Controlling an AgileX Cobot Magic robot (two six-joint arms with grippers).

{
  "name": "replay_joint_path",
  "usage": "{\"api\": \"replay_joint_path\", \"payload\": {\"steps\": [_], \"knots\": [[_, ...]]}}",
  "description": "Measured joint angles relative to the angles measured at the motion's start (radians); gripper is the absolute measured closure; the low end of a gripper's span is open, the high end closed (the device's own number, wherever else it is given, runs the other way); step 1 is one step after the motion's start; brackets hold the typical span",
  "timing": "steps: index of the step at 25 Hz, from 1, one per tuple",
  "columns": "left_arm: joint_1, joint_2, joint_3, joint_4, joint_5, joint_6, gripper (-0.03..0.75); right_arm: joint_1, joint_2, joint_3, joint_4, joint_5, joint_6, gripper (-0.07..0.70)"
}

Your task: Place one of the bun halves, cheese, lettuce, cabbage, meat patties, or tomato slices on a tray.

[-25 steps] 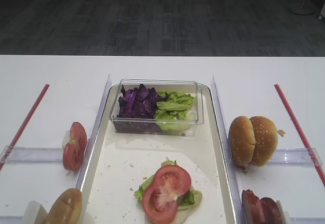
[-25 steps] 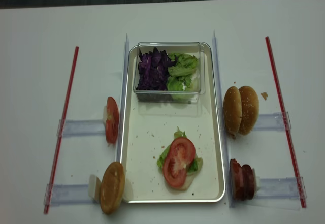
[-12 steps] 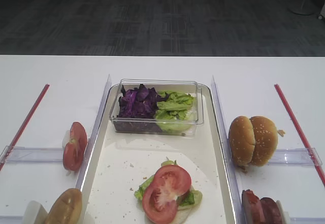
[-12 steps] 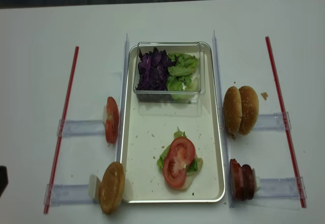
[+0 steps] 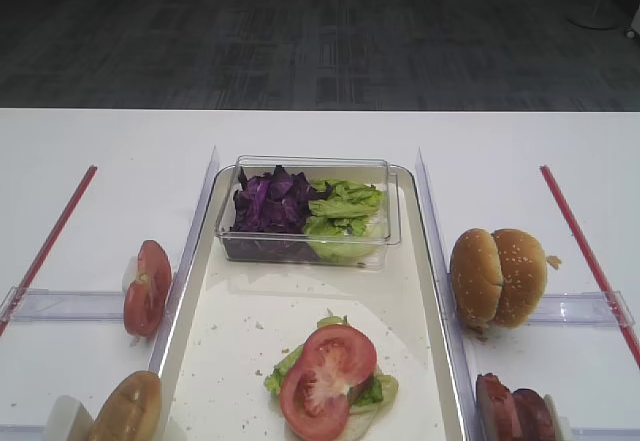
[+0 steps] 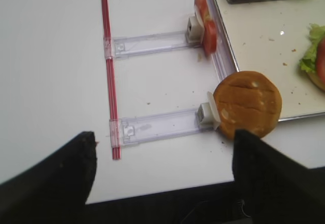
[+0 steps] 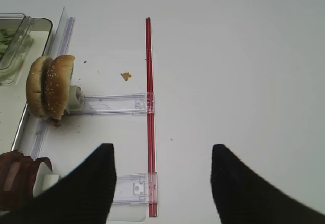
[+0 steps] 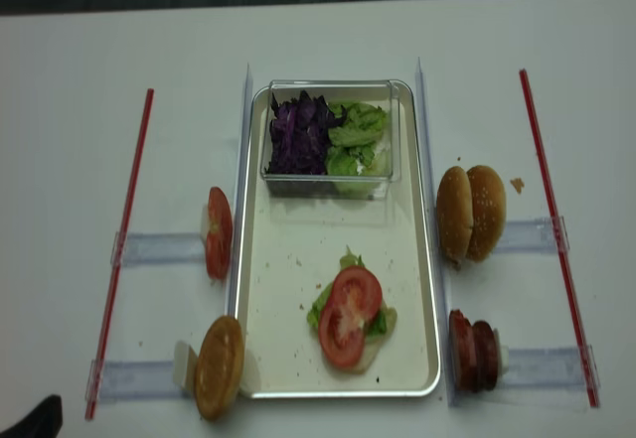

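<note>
The left fingers point(image 6: 162, 178) stand apart and empty, low over the near tabletop point(image 6: 56, 56). Just ahead and rightward, a smooth golden bun half point(image 6: 247, 103) stands on edge against a clear bracket, touching the tray's silvery rim point(image 6: 223, 66). The left arm is nearer. The right fingers point(image 7: 162, 183) look parted too, empty. Farther in, a glossy tomato slice point(image 8: 350, 302) tops ruffled lettuce point(image 8: 324, 306).

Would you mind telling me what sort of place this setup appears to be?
Most likely a lab bench staged as a burger-assembly station rather than a real kitchen: a bare white table on grey office carpet, ingredients propped in clear plastic holders between red strips, and a tray holding a half-built burger.
</note>
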Motion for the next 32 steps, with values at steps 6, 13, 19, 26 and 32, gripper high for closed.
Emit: {"api": "replay_joint_path", "payload": {"steps": [6,13,19,26,32], "knots": [[0.0,-0.021,0.053,0.0,0.0,-0.002,0.204,0.0,0.0,0.0,0.0,0.0,0.0,0.186],[0.0,-0.021,0.055,0.0,0.0,0.0,0.204,0.0,0.0,0.0,0.0,0.0,0.0,0.186],[0.0,-0.023,0.065,0.0,-0.017,0.007,0.204,0.0,0.0,0.0,0.0,0.0,0.0,0.186],[0.0,-0.023,0.094,0.0,-0.074,0.01,0.204,0.0,0.0,0.0,0.0,0.0,0.0,0.186],[0.0,-0.023,0.103,0.0,-0.094,0.012,0.204,0.0,0.0,0.0,0.0,0.0,0.0,0.186]]}}
